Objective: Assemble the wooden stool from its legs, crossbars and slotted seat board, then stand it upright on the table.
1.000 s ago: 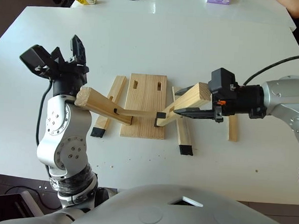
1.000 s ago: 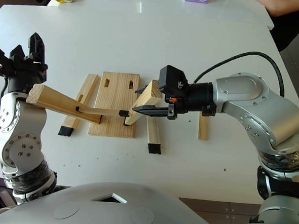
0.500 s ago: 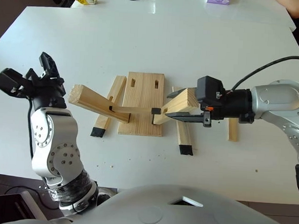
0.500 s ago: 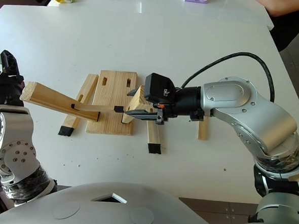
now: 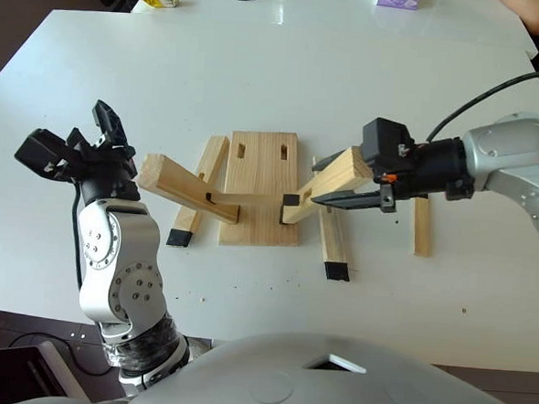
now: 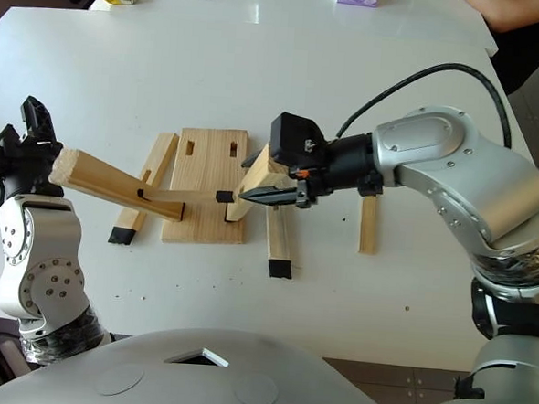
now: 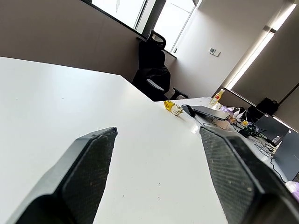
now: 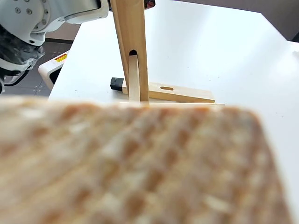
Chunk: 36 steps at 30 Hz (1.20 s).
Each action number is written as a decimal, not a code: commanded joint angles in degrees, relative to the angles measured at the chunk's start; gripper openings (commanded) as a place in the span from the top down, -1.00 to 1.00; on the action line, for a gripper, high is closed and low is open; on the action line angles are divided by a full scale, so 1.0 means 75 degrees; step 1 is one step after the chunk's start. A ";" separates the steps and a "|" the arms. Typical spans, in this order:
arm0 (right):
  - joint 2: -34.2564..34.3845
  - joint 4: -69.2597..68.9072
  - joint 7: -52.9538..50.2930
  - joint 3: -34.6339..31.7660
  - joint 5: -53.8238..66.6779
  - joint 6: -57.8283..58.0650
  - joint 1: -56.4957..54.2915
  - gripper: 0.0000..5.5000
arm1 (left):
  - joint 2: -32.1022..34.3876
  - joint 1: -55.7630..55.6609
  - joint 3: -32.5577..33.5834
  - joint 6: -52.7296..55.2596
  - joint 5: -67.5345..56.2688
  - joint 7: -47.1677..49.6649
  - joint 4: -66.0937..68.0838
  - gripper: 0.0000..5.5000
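Above the middle of the table (image 5: 259, 73), the right gripper (image 5: 323, 198) is clenched on the raised end of a wooden leg (image 5: 340, 174). It holds the leg tilted off the surface, evidently to keep the thin crossbar (image 5: 251, 200) at its lower end lined up with the second leg (image 5: 183, 188) to the left, whose slot the bar enters. This half-built frame stands in the near slots of the seat board (image 5: 263, 160). The board lies flat with its other two slots toward the far end, apparently waiting for the other legs. The second leg's raised end sits just beside the left arm, near the left gripper (image 5: 95, 135), whose fingers are spread with nothing between them. Whether that arm props the wood cannot be told. A spare leg (image 5: 213, 155) lies left of the board, another leg (image 5: 331, 242) right of it, and a loose bar (image 5: 420, 231) farther right.
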 commanded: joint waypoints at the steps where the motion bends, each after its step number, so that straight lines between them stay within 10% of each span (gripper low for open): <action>1: -0.0714 0.0272 0.0935 0.0412 -0.0421 -0.0088 0.0406 0.26 | -0.0190 0.0100 -0.0043 -0.0151 0.0023 -0.0055 0.0099 -0.19; 36: -0.0308 -0.1003 -0.0981 0.1135 -0.1247 0.0138 0.1395 0.26 | -0.0721 0.0125 -0.1578 -0.1476 0.0297 0.0507 0.1115 -0.19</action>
